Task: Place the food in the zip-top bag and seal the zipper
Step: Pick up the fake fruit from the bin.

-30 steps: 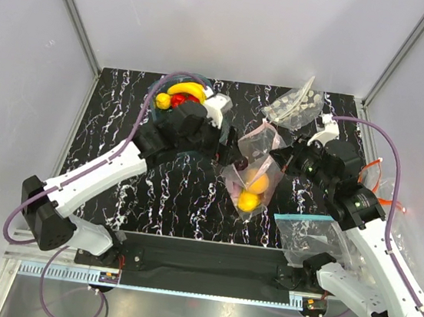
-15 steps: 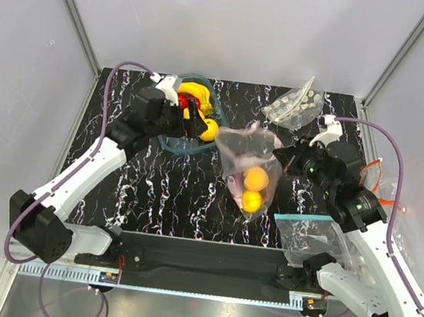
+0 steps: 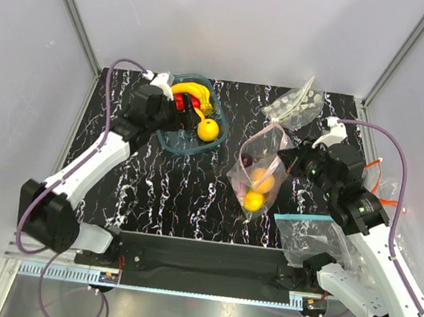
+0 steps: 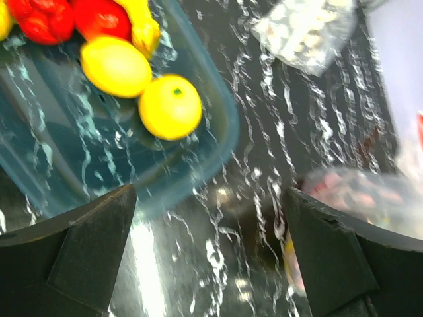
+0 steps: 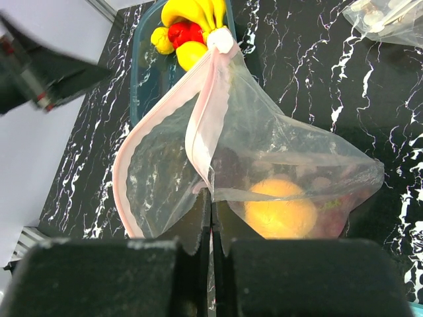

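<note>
The zip-top bag [image 3: 261, 165] hangs in mid-table with its mouth open and its pink zipper [image 5: 153, 135] curling up. Inside lie two orange-yellow rounds [image 3: 262, 181] and a dark grape cluster [image 3: 246, 161]. My right gripper [image 3: 282, 164] is shut on the bag's edge [image 5: 211, 191] and holds it up. My left gripper [image 3: 188, 121] is open and empty over the teal container [image 3: 169, 144], fingers [image 4: 86, 257] wide apart. In the container lie two lemons [image 4: 170, 105], a banana [image 3: 192, 90] and red pieces [image 4: 46, 20].
A clear bag with a teal-blue strip [image 3: 307, 230] lies at the front right. A clear bag of white pieces [image 3: 296, 107] lies at the back right. Grey walls close the table at the back and sides.
My left gripper has drawn back left from beside the bag to over the container. A lemon now lies at the container's right end. The bag stands more upright.
</note>
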Controlling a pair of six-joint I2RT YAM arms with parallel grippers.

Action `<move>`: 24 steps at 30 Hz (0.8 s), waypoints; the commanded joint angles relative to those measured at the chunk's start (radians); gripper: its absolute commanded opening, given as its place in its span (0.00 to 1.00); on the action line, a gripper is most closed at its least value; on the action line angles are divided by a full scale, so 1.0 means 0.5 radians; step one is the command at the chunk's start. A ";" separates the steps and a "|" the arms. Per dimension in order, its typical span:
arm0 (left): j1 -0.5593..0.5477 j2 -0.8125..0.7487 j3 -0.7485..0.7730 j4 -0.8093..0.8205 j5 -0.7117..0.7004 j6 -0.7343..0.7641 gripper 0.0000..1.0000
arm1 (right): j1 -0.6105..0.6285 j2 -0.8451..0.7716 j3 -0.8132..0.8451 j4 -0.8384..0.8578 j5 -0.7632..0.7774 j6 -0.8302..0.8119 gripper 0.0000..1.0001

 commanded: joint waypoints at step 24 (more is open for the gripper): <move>-0.029 1.375 0.978 -0.219 -0.048 0.076 0.99 | 0.010 0.019 0.011 0.121 -0.036 0.001 0.00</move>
